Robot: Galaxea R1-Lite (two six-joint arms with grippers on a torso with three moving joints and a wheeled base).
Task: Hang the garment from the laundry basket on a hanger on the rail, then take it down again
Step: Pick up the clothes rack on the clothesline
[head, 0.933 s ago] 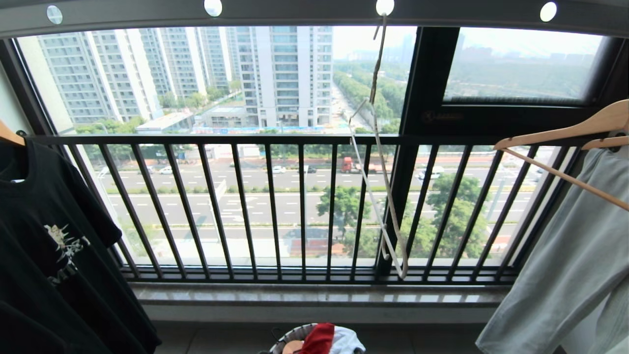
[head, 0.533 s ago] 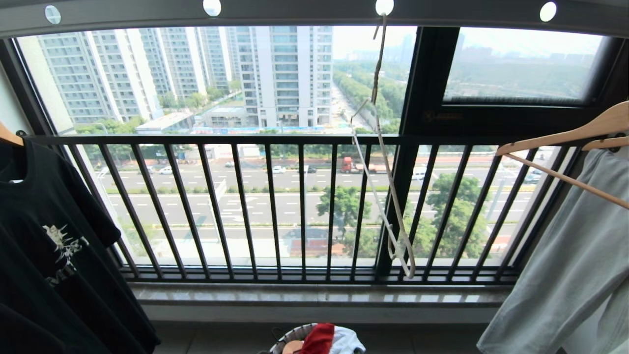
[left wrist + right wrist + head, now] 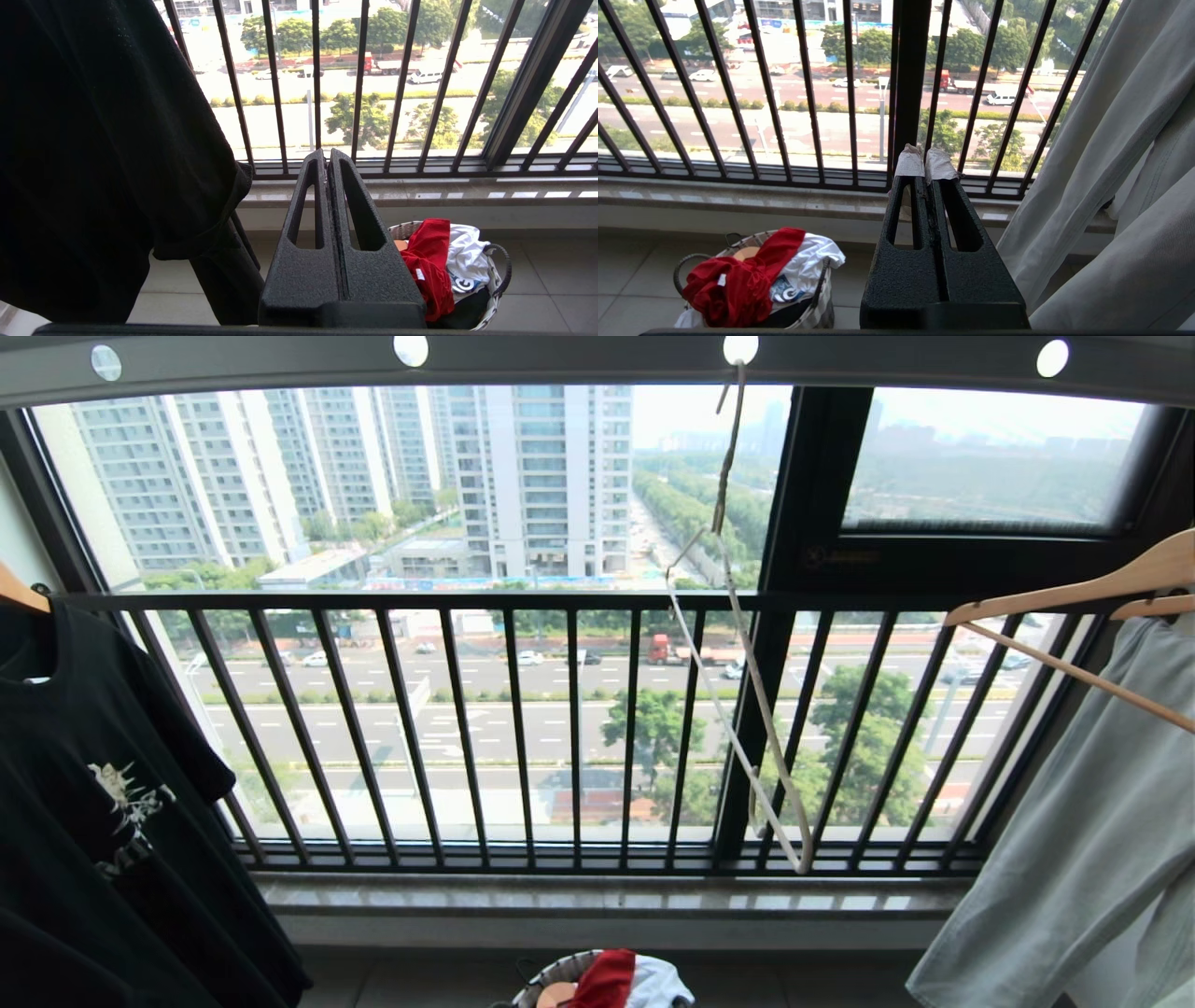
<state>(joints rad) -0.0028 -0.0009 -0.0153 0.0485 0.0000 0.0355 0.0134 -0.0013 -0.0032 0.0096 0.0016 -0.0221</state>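
Red garment [image 3: 738, 280] heaped in laundry basket [image 3: 686, 266] on near floor. Empty hanger [image 3: 747, 691] hooked on rail [image 3: 579, 359], centre-right, tilted. Left tool [image 3: 329, 161] closed, empty, beside black T-shirt [image 3: 103, 140]. Right tool [image 3: 924, 161] closed, empty.

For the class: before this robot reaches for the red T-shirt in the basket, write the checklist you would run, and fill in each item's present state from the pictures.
1. Red T-shirt lying on top in the laundry basket, reachable: ok.
2. White T-shirt beside it could come up with the red one: cannot tell.
3. Wire hanger empty and hooked in a hole of the rail: ok.
4. Left gripper ready to grasp: not ok, its jaws are shut.
5. Right gripper ready to grasp: not ok, its jaws are shut and hold nothing.
6. Space between the black T-shirt and the pale garment around the wire hanger: ok.
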